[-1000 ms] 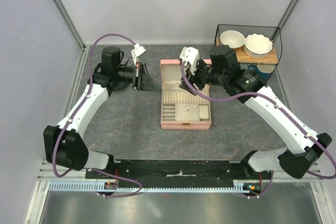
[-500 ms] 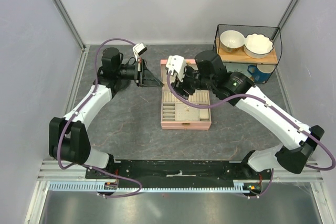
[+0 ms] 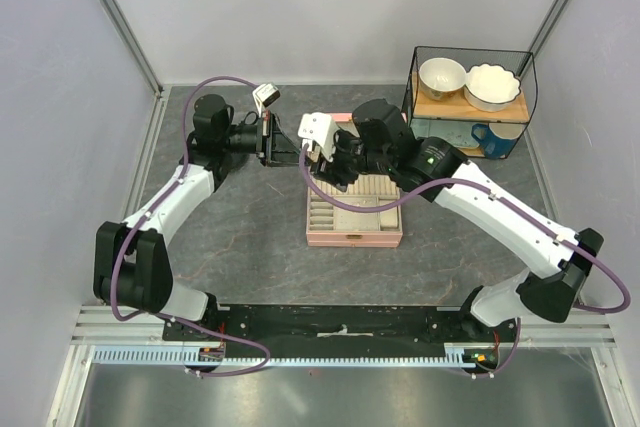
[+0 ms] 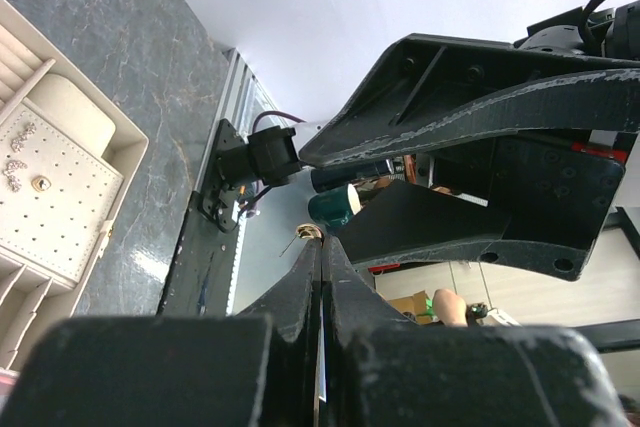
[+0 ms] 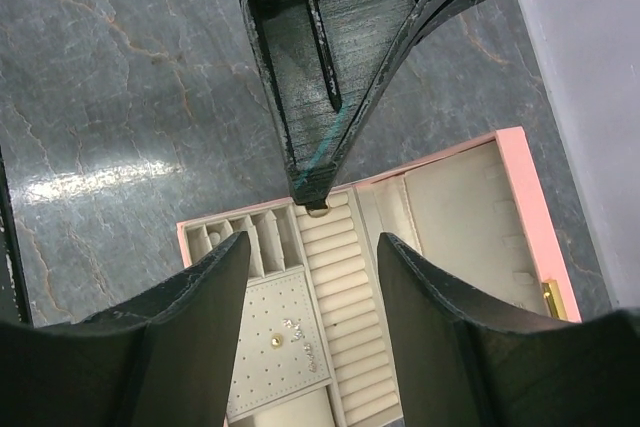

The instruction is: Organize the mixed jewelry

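Note:
My left gripper (image 3: 292, 153) is shut on a tiny gold piece of jewelry (image 4: 308, 233), pinched at its fingertips (image 4: 322, 247). In the right wrist view that piece (image 5: 318, 210) hangs just above the far edge of the open pink box (image 5: 520, 177). My right gripper (image 5: 312, 247) is open and empty, its fingers on either side of the left gripper's tip (image 5: 312, 187), apart from it. It hovers over the box (image 3: 355, 237). On the box's dotted pad lie a gold stud (image 5: 274, 340) and pale metallic pieces (image 5: 303, 332), which also show in the left wrist view (image 4: 16, 155).
A black wire basket (image 3: 470, 52) with two white bowls stands at the back right, with a blue mug (image 3: 485, 137) beneath it. The box has small compartments (image 5: 245, 237) and ring rolls (image 5: 340, 287). Grey walls enclose the table.
My right gripper has swung left across the box to the left gripper's tip. The left gripper has stayed about where it was, still shut on the gold piece.

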